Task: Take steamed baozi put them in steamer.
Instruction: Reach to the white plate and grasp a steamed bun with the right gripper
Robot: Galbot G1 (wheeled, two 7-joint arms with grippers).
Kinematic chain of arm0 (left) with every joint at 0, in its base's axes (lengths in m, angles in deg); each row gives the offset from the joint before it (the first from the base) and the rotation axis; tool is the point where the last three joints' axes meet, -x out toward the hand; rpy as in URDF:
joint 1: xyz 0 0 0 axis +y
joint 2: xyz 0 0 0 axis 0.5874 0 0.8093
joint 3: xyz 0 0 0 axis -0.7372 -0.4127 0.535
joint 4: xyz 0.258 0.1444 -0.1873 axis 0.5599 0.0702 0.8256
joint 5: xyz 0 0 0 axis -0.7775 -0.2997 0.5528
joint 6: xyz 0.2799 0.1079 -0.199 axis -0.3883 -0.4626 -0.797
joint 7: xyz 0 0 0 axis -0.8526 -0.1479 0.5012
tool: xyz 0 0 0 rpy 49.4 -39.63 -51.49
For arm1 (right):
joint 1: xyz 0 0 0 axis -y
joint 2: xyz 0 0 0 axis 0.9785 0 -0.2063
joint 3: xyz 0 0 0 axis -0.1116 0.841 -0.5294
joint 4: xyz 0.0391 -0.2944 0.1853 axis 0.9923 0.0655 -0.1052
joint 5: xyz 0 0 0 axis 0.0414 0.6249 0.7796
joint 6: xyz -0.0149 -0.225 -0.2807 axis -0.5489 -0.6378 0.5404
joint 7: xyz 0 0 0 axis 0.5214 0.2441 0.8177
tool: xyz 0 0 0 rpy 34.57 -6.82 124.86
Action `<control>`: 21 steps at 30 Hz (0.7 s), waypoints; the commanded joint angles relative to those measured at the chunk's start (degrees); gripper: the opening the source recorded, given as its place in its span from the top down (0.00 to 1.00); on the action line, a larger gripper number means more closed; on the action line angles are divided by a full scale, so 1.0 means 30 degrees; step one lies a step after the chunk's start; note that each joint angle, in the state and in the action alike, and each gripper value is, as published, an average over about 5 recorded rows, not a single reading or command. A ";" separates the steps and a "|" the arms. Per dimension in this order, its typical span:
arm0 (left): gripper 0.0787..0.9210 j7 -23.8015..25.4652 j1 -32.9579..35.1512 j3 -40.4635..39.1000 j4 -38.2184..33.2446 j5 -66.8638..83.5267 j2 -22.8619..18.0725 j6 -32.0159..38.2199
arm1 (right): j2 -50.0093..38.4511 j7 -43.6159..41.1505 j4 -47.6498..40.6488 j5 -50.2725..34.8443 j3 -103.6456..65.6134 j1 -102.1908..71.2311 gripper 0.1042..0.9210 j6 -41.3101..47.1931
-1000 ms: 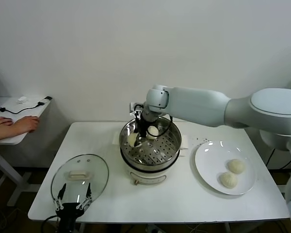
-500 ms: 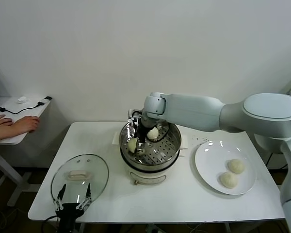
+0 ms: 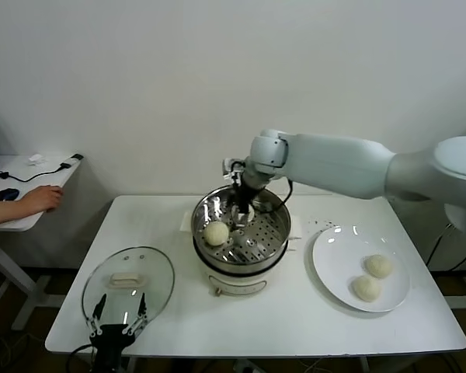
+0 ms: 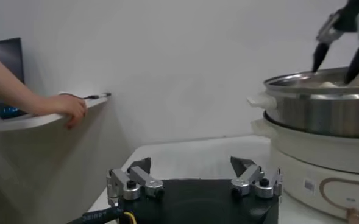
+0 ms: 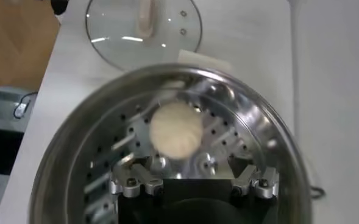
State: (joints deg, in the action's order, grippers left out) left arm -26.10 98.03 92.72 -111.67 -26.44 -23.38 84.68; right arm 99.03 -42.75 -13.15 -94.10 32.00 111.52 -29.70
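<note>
The steamer (image 3: 273,242) stands mid-table, a shiny steel pot on a white base. One cream-white baozi (image 3: 215,233) lies on its perforated tray at the left side, and it also shows in the right wrist view as a baozi (image 5: 175,129) just ahead of the jaws. My right gripper (image 3: 241,208) hangs open over the back of the tray, holding nothing; its own view shows the right gripper (image 5: 193,175) and the steamer (image 5: 277,146). Two more baozi (image 3: 378,266) (image 3: 366,288) lie on the white plate (image 3: 326,268). My left gripper (image 3: 118,312) waits open at the table's front left, seen as the left gripper (image 4: 191,165) in its wrist view.
A round glass lid (image 3: 128,284) with a white handle lies flat at the front left, just beyond the left gripper. A person's hand (image 3: 39,200) rests on a side table at the far left. The wall stands close behind the steamer.
My right gripper opened and let the baozi go on the left of the tray, then rose and drew back toward the right. The left arm stayed still.
</note>
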 commanded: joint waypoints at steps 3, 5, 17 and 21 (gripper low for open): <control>0.12 0.0015 -0.0041 -0.0070 -0.0058 -0.0114 -0.0059 -0.0108 | -0.9047 -0.3187 0.5280 0.4090 0.1219 0.3615 0.12 -0.2304; 0.12 0.0015 -0.0051 -0.0080 -0.0046 -0.0169 -0.0091 -0.0149 | -1.0870 -0.3449 0.5952 0.5016 0.1199 0.3358 0.12 -0.2536; 0.12 -0.0030 -0.0022 -0.0084 -0.0105 -0.0397 -0.0310 -0.0446 | -1.6201 -0.3391 0.5388 1.1038 -0.3693 -0.5048 0.12 -0.3492; 0.12 -0.0053 0.0011 -0.0050 -0.0128 -0.0387 -0.0342 -0.0469 | -1.6053 -0.3297 0.4259 1.2019 -0.5446 -0.7460 0.12 -0.3604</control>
State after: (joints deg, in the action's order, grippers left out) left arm -26.20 97.95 92.51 -111.99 -27.43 -24.23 83.41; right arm 60.94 -51.94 0.87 -69.35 25.07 103.84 -38.26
